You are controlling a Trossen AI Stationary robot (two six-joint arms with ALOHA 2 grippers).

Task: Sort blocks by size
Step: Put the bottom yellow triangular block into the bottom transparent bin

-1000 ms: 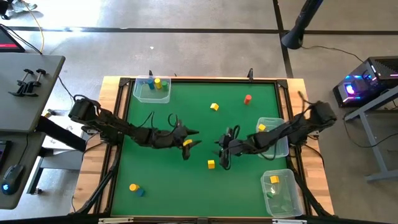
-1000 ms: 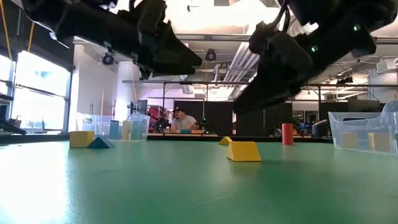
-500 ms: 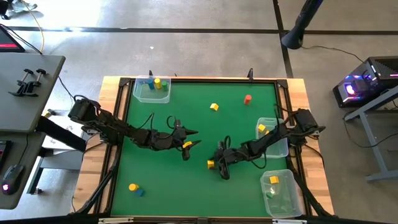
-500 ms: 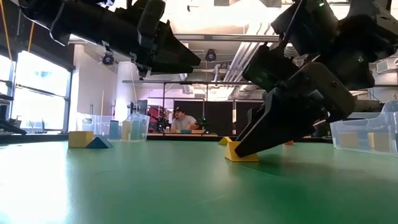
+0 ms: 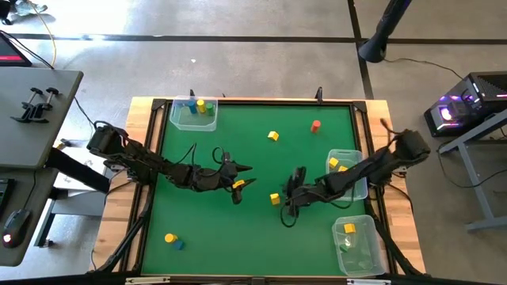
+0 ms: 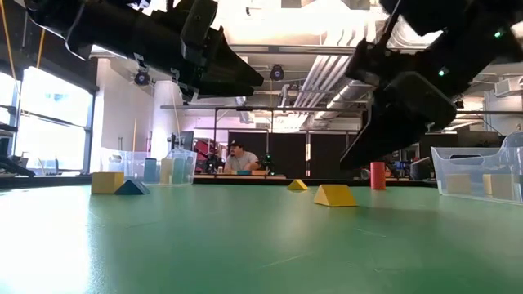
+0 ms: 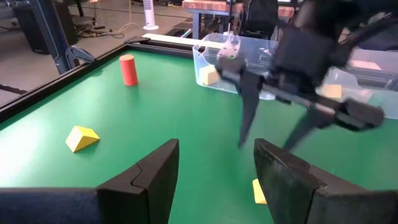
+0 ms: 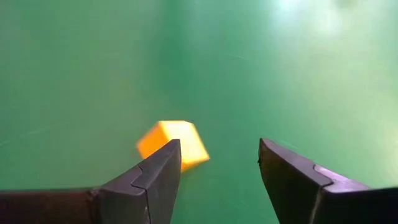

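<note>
A small yellow block (image 5: 275,198) lies on the green table near its middle, also in the low view (image 6: 335,196). My right gripper (image 5: 287,202) hovers open just right of it and raised off the table (image 6: 359,159). In its wrist view the block (image 8: 173,144) sits beyond one finger, outside the gap (image 8: 217,149). My left gripper (image 5: 250,174) waits open above the table left of centre, nothing between its fingers (image 7: 216,149). A yellow bit (image 5: 238,184) shows by its near finger; I cannot tell whether it touches.
Loose on the table are a yellow block (image 5: 272,136), a red cylinder (image 5: 315,125), and near the front left a yellow block (image 5: 169,237) beside a blue one (image 5: 178,244). Clear tubs stand at the far left (image 5: 176,119), the right edge (image 5: 344,154) and the near right (image 5: 368,237).
My right gripper dropped toward the near edge onto the yellow block, then rose again and drew back toward the far right. The block has slid a little toward the far right and lies turned. My left arm has kept still.
</note>
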